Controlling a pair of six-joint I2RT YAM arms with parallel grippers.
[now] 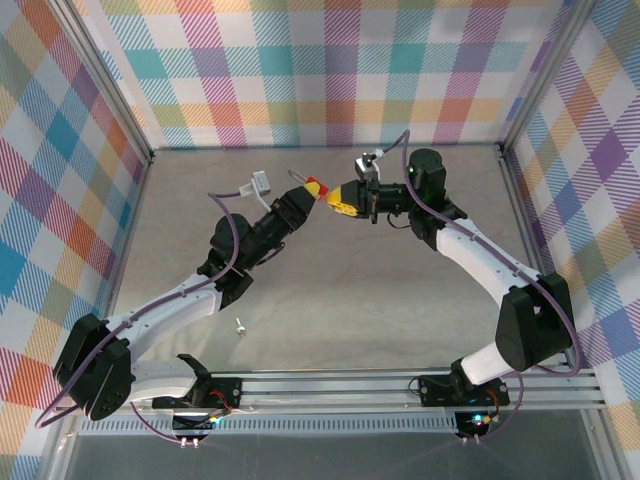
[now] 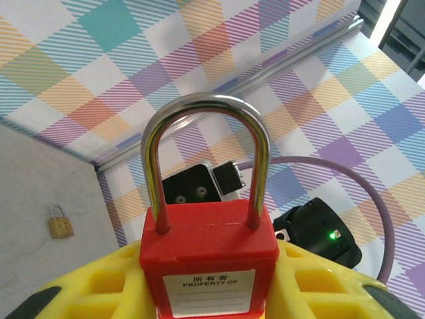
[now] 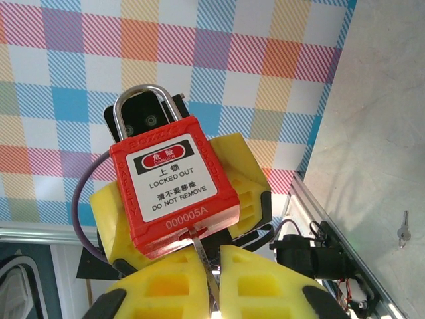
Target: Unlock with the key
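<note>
Two grippers are meeting in mid-air over the table [image 1: 350,300] in the top external view. The left gripper [image 1: 305,192] is clamping the red safety padlock [image 1: 314,187] by its body and presenting its underside to the right gripper [image 1: 340,198], so the keyway is facing the arm that is working the key. One loose key [image 1: 240,325] is lying on the table near the left arm, well apart from the padlock.

From the left wrist, the padlock body is sitting squeezed between that gripper's yellow fingers [image 2: 86,292], partly closed to the body's width. The shackle [image 2: 202,100] is pointing away from the wrist and is seated in both holes, so the lock is probably not open yet. A small brass padlock [image 2: 60,224] is lying far off on the table.

From the right wrist, the yellow pads [image 3: 265,286] are pinching almost fully together on the key [image 3: 202,256], whose blade is entering the padlock's bottom. Gripping it this way is likely letting a wrist roll turn it.
</note>
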